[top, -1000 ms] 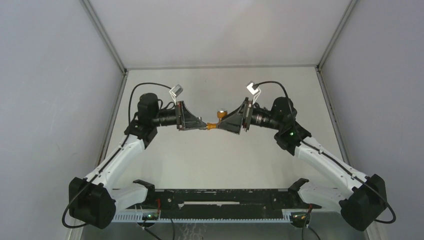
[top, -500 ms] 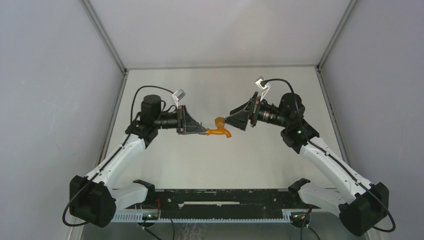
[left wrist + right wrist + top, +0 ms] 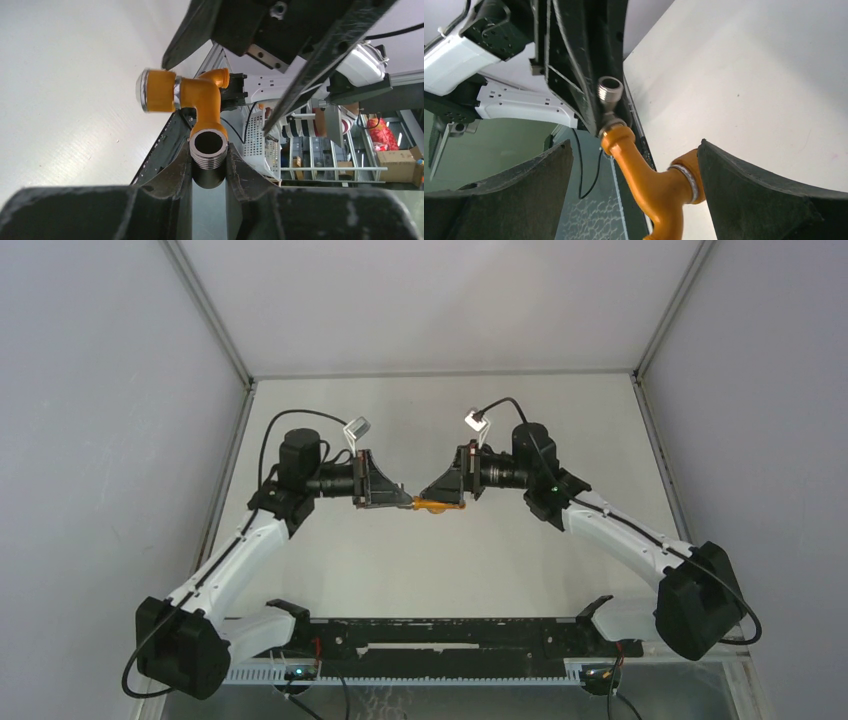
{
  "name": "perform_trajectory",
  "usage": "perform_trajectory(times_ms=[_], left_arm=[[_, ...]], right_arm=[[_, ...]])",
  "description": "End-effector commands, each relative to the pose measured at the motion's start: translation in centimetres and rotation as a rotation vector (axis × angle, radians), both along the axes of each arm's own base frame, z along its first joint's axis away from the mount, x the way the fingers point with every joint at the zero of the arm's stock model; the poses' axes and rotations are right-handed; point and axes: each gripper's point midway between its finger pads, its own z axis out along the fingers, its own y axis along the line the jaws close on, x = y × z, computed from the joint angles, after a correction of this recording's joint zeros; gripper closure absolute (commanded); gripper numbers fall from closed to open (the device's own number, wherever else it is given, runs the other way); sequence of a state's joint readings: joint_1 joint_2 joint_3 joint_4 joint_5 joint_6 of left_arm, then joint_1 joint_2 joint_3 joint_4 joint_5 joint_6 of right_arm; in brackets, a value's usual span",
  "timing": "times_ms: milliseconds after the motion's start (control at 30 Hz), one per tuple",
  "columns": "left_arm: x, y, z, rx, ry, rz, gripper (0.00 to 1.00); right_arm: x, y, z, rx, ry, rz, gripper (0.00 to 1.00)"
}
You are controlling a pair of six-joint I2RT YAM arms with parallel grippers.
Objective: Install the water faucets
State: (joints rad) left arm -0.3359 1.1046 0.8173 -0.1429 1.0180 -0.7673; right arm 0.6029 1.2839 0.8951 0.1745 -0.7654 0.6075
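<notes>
The orange water faucet (image 3: 434,506) hangs in mid-air above the table's middle. My left gripper (image 3: 209,161) is shut on its grey threaded metal end (image 3: 208,150), while the orange body (image 3: 202,97) and its silvery round cap (image 3: 144,90) stick out beyond the fingers. My right gripper (image 3: 634,172) stands open and straddles the orange body (image 3: 651,187). Its right finger (image 3: 764,195) lies close against the silver-ringed cap, and its left finger (image 3: 509,195) is well apart. In the right wrist view the threaded fitting (image 3: 609,91) sits between the left gripper's dark fingers (image 3: 574,75).
The two arms meet tip to tip over the white table (image 3: 440,410). A black rail (image 3: 440,635) with the arm bases runs along the near edge. Grey walls (image 3: 100,440) close in the left, right and back sides.
The right gripper drew back and upward off the faucet, then swung in lower and now straddles it again, still open. The left gripper kept its grip and barely moved.
</notes>
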Motion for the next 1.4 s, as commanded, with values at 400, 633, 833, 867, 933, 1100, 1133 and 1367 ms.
perform_trajectory(times_ms=[400,633,833,867,933,1100,1133,1367], left_arm=[[1.6,0.4,6.6,-0.100,-0.202,0.071,1.00],[2.7,0.7,6.9,-0.157,-0.200,0.138,1.00],[3.1,0.9,5.1,-0.117,-0.164,0.155,1.00],[3.1,0.9,4.7,-0.114,-0.156,0.152,1.00],[3.1,0.9,4.1,-0.107,-0.142,0.147,1.00],[3.1,1.0,2.6,-0.066,-0.115,0.144,1.00],[3.1,0.9,2.4,-0.065,-0.112,0.137,1.00],[2.0,0.8,2.4,-0.068,-0.106,0.075,1.00]], right_arm=[[-3.9,-0.4,1.0,0.063,-0.017,0.118,0.02],[-5.2,0.3,0.6,0.077,0.021,0.133,0.01],[-5.8,-0.1,3.2,0.145,-0.036,0.103,0.01],[-5.8,-0.3,3.8,0.156,-0.056,0.093,0.01],[-5.8,-0.7,4.9,0.178,-0.095,0.073,0.01],[-6.5,-1.7,7.9,0.219,-0.185,0.050,0.01],[-6.6,-1.9,8.3,0.222,-0.201,0.052,0.01],[-4.4,-1.8,8.2,0.190,-0.224,-0.009,0.00]])
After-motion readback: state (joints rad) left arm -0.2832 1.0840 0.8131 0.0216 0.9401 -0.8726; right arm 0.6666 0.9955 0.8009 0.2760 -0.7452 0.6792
